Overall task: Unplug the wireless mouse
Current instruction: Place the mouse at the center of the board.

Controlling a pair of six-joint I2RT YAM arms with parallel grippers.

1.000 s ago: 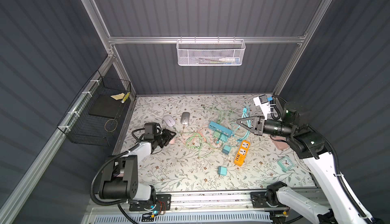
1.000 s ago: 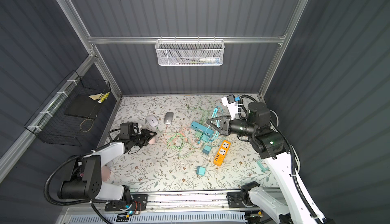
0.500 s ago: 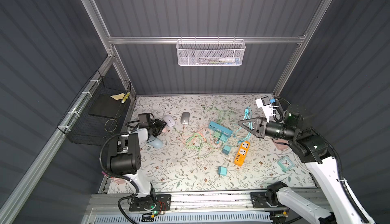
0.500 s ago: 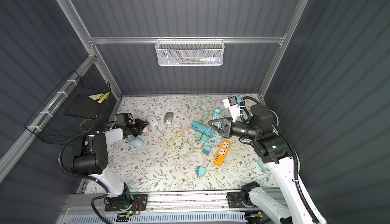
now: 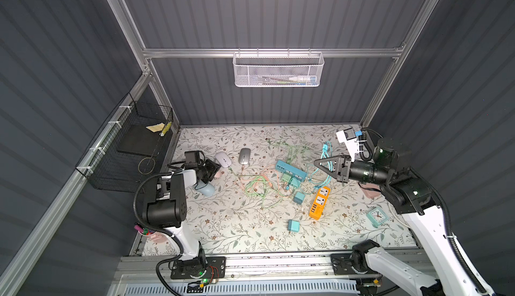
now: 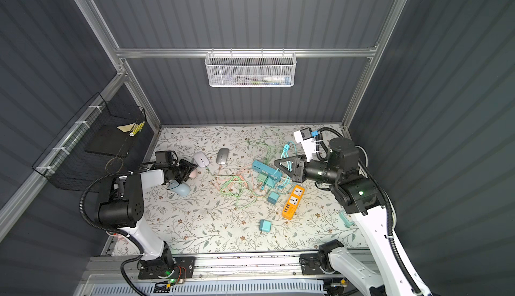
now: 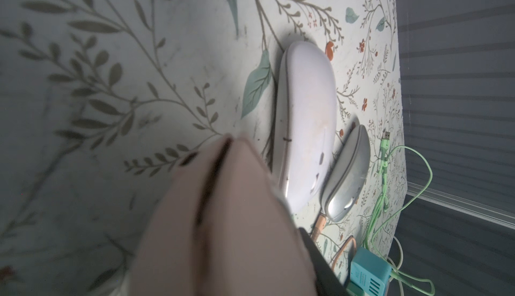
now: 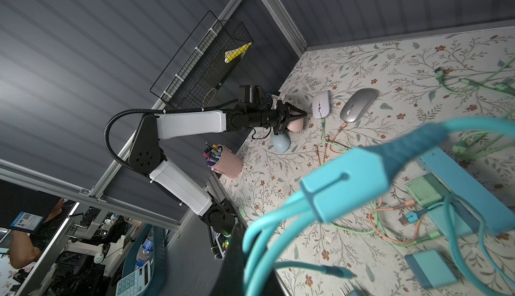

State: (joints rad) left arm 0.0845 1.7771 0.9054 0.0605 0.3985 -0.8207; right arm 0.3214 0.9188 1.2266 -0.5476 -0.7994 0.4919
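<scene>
A pink mouse (image 8: 296,126) sits between the fingers of my left gripper (image 8: 299,115) at the table's left side, and it fills the left wrist view as a blurred pink mouse (image 7: 223,225) beside one dark finger (image 7: 320,261). Just beyond it lie a lilac mouse (image 5: 223,158) with a green cable in its front and a grey mouse (image 5: 244,155) with an orange cable. A pale blue mouse (image 5: 207,189) rests under the left forearm. My right gripper (image 5: 317,163) hangs over the middle right, shut on a bundled teal cable (image 8: 342,186).
Green and orange cables (image 5: 259,186) tangle mid-table by a blue hub (image 5: 289,169). Nearby are an orange power strip (image 5: 319,202), a teal adapter (image 5: 293,225), a teal clock (image 5: 376,216) and a pink pen cup (image 8: 227,163). A black wire basket (image 5: 133,146) hangs on the left wall.
My left arm has come down a little, uncovering the blue mouse, and its gripper with the pink mouse has shifted slightly back. The right arm has hardly moved.
</scene>
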